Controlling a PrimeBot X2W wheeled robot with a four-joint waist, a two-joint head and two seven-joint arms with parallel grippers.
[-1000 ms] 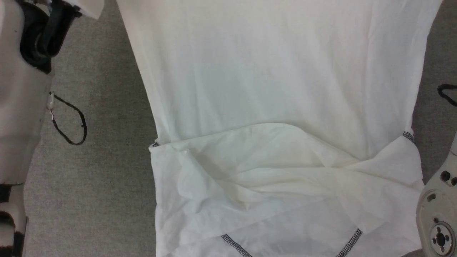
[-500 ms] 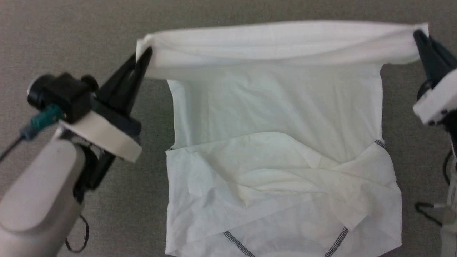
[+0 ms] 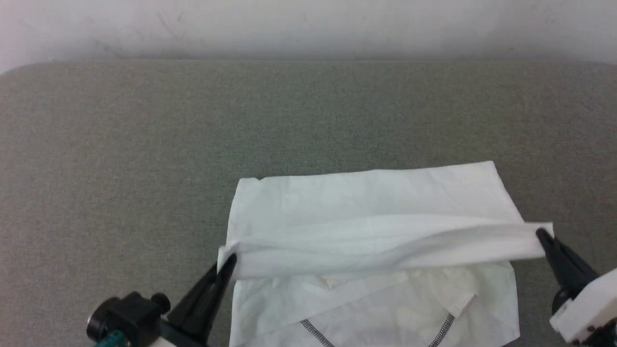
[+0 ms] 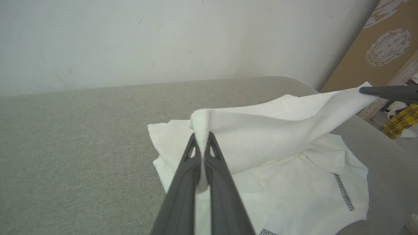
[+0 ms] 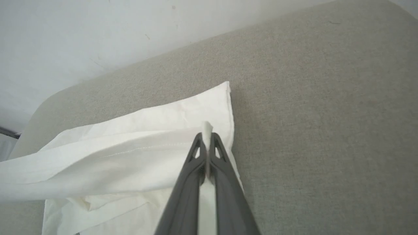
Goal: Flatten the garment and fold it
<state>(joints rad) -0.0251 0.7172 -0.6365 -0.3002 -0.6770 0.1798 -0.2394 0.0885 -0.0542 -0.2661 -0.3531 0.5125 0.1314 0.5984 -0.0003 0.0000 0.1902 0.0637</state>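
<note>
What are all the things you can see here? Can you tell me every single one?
shirt: one, white, lying on the surface, with one fold lifted across its middle
zigzag seams: two, grey-black, on the shirt near the bottom of the head view
surface: one, grey and cloth-covered, under the shirt
wall: one, white, behind the surface
board: one, brown with pale prints, leaning past the surface's far corner in the left wrist view
checked cloth: one, yellow, below the board
left gripper: one, dark fingers pinching the fold's left end
right gripper: one, dark fingers pinching the fold's right end
</note>
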